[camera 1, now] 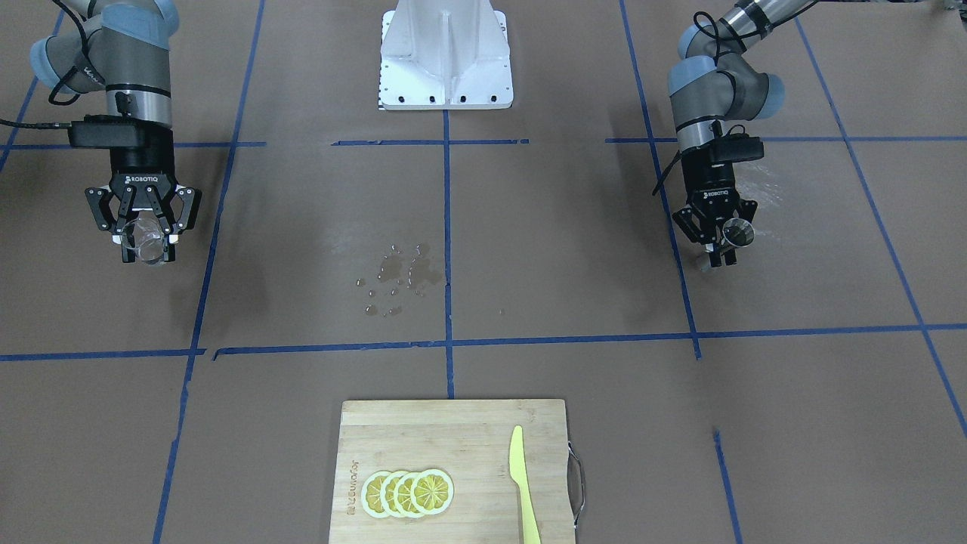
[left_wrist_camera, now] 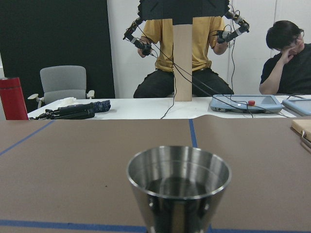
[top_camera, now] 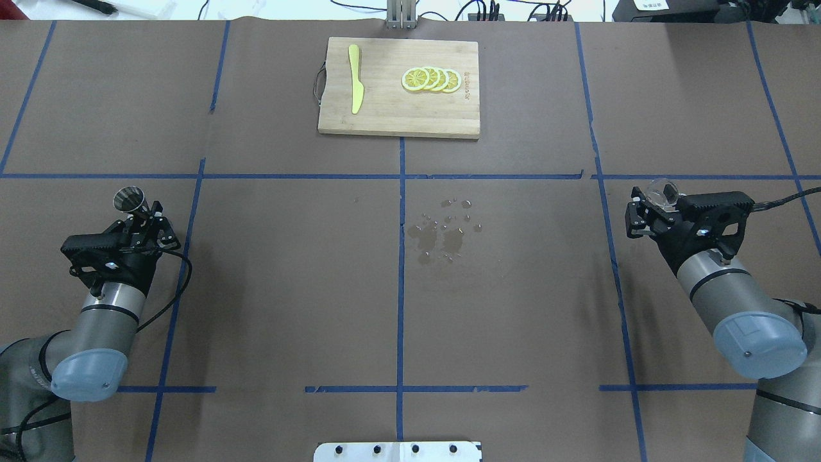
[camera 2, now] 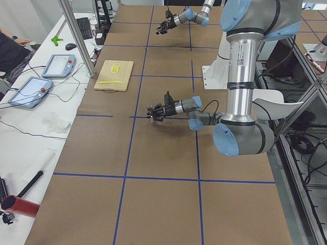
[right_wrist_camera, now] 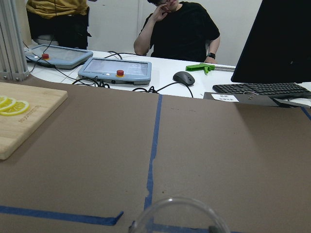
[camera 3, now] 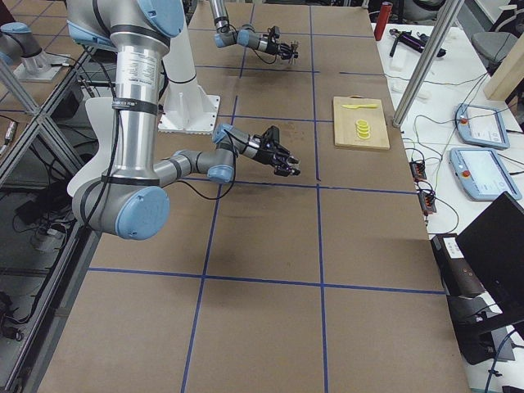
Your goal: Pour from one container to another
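On my feeds the tabletop [top_camera: 288,289] reads flat brown, gridded with blue tape lines [top_camera: 401,289] and blotched darker by wet spots [top_camera: 439,236]. The jigger [left_wrist_camera: 179,187] is mirror-grey steel and the glass [top_camera: 660,190] clear, colourless. I see the left pincer [camera 1: 720,251] and right pincer [camera 1: 145,245] black, a pale bamboo board [top_camera: 385,112], white-rimmed yellow lemon slices [top_camera: 431,79] and a lime-yellow knife [top_camera: 355,86].

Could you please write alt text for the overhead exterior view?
The left end effector holds a steel jigger and the right end effector a clear glass, far apart over the brown table; spilled droplets lie between them.
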